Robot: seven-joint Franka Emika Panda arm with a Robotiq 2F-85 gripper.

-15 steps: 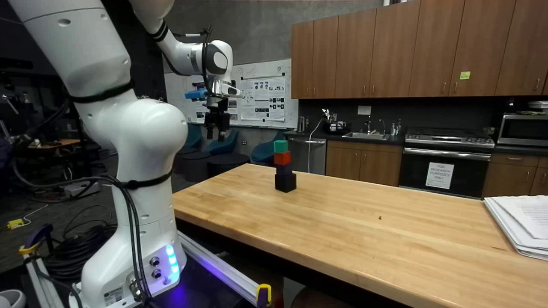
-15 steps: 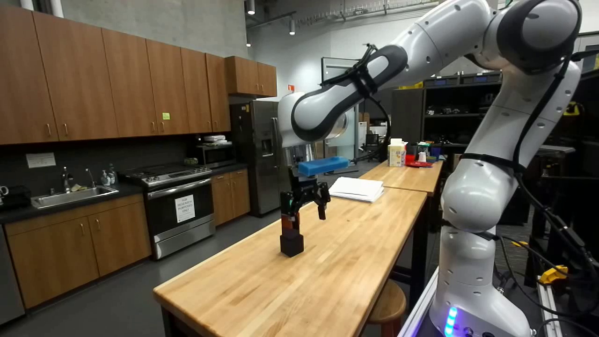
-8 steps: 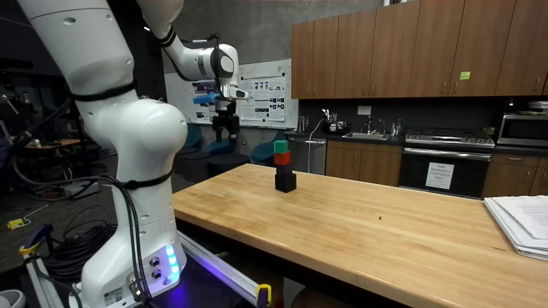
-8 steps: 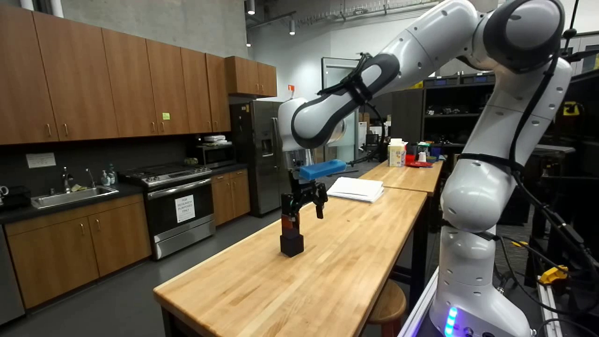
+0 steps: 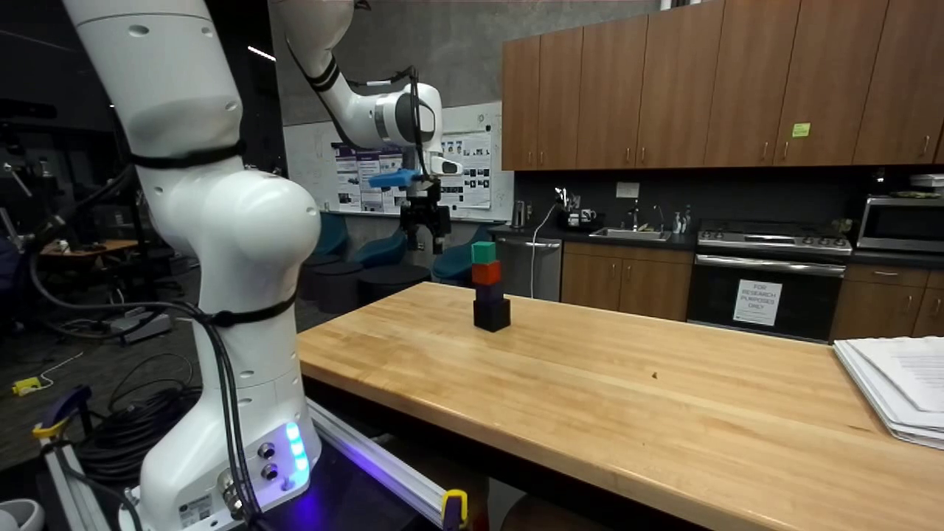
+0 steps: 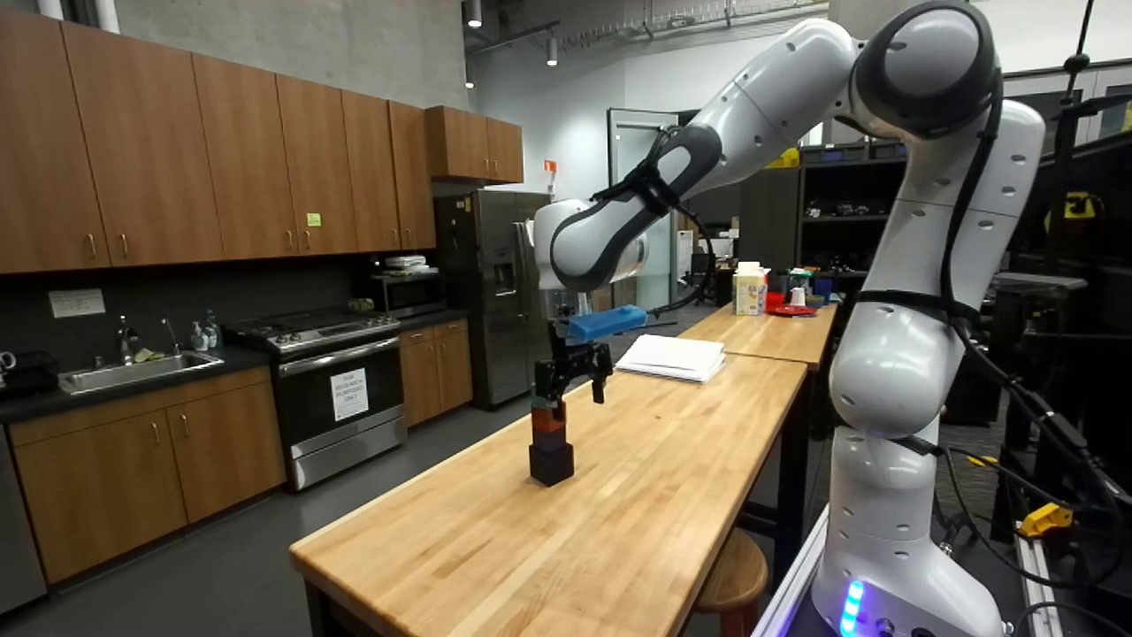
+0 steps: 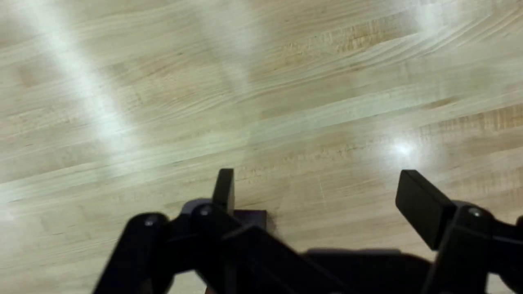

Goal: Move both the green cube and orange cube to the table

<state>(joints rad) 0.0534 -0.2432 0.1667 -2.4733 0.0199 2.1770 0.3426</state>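
Over the tabletop [image 5: 590, 383], fingers [image 7: 423, 208], empty & wide apart, are now nearer the green cube [image 5: 484, 253], atop the orange cube [image 5: 487, 273]; prob. pre-grasp.

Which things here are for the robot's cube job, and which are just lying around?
For the job:
green cube, at the top
orange cube, right under it
wooden table
gripper

Just there:
dark cube, below the orange one
black cube, at the bottom
white papers
carton
wooden stool

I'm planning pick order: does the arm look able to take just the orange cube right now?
Probably not: the green cube sits on top of the orange cube, so the open gripper likely must lift that away first.
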